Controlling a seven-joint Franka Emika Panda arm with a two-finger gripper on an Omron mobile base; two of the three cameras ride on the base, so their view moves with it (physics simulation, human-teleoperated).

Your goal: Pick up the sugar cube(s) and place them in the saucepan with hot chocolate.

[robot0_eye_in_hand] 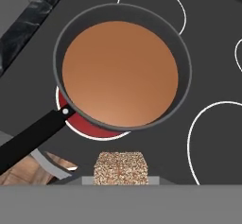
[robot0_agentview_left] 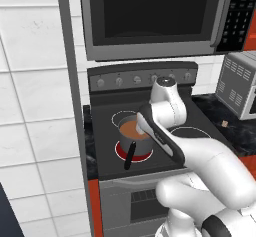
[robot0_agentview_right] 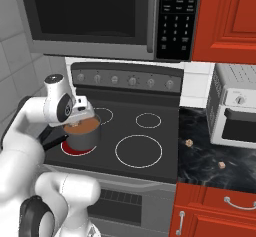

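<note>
kitchen corner with a black stove, a microwave above it and a toaster oven to the right.

the stove (robot0_agentview_right: 150, 146) has white burner rings, one red glowing burner (robot0_eye_in_hand: 90, 128), and a row of knobs (robot0_agentview_right: 132, 81) along its back panel. the microwave (robot0_agentview_right: 95, 16) hangs overhead with a dark door. the toaster oven (robot0_agentview_right: 235, 111) stands on a black marbled counter (robot0_agentview_right: 210, 166), with red cabinets (robot0_agentview_right: 220, 21) above and below.

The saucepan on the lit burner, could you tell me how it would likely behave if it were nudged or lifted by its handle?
The saucepan is filled near its rim with hot chocolate, so a nudge would probably slosh or spill it. Its long black handle sticks out to one side, so lifting there would likely tip it. The flat base on the smooth stovetop may slide rather than roll.
</note>
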